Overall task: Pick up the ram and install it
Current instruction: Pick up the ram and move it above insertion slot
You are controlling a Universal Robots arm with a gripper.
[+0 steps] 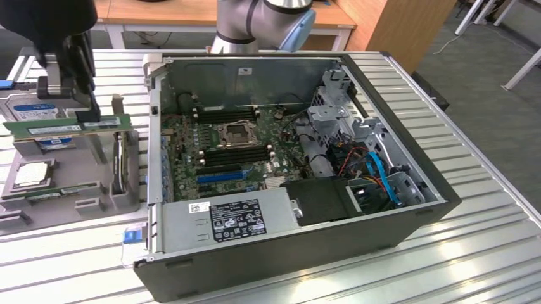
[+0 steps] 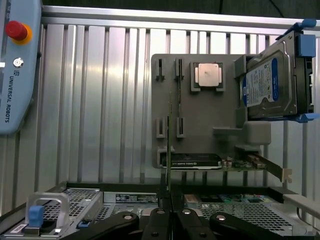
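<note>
Ram [image 1: 68,125] clamped in gripper [image 1: 85,116], over the parts tray
Gripper fingers closed on the ram's long top edge; the stick hangs level beneath them, green face and white label outward. Seen from the wrist, it is an edge-on sliver [image 2: 168,150] running out from the fingertips. Grey parts tray [image 1: 93,171] lies directly below, holding a processor [image 2: 208,76] and a hard drive [image 2: 267,85]. Open computer case [image 1: 397,221] stands beside the gripper, toward the exterior view's right
</note>
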